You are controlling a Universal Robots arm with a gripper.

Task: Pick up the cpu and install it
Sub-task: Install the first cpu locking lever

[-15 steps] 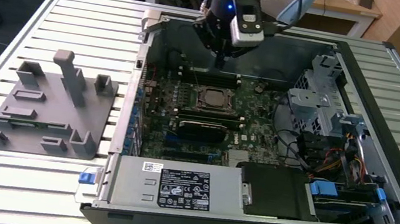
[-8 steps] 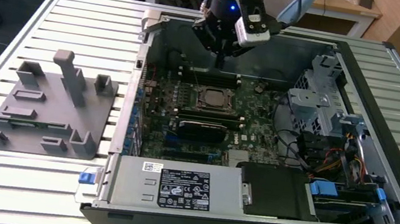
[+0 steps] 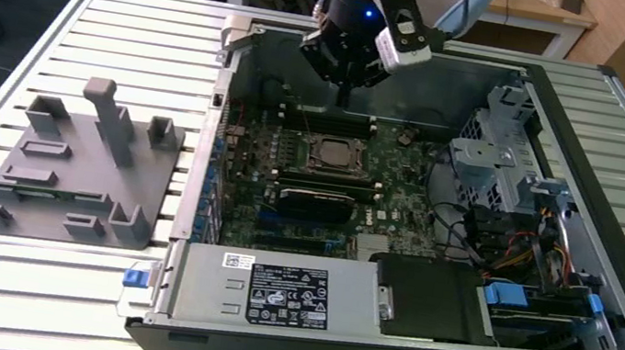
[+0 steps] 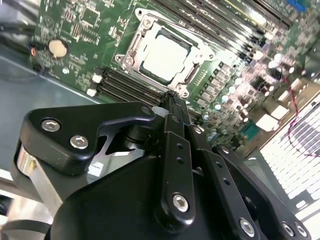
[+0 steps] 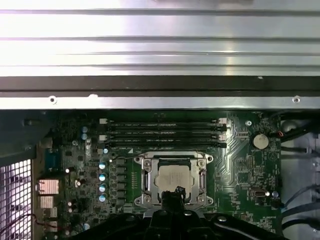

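The cpu (image 3: 329, 152) is a pale silver square lying flat inside the metal socket frame (image 3: 327, 169) on the green motherboard. It also shows seated in the frame in both wrist views (image 4: 164, 54) (image 5: 173, 178). My gripper (image 3: 343, 98) hangs above the motherboard, a little behind the socket toward the case's back wall. Its black fingers (image 4: 171, 107) are closed together to a narrow tip with nothing between them. That tip (image 5: 176, 193) sits over the near edge of the socket in the first wrist view and stays clear of the cpu.
The open computer case (image 3: 573, 93) lies on a slatted metal table. A grey plastic tray with upright posts (image 3: 78, 168) stands at the exterior view's left. The power supply (image 3: 270, 294), drive cages (image 3: 501, 157) and cables (image 3: 524, 253) crowd the case's front and right.
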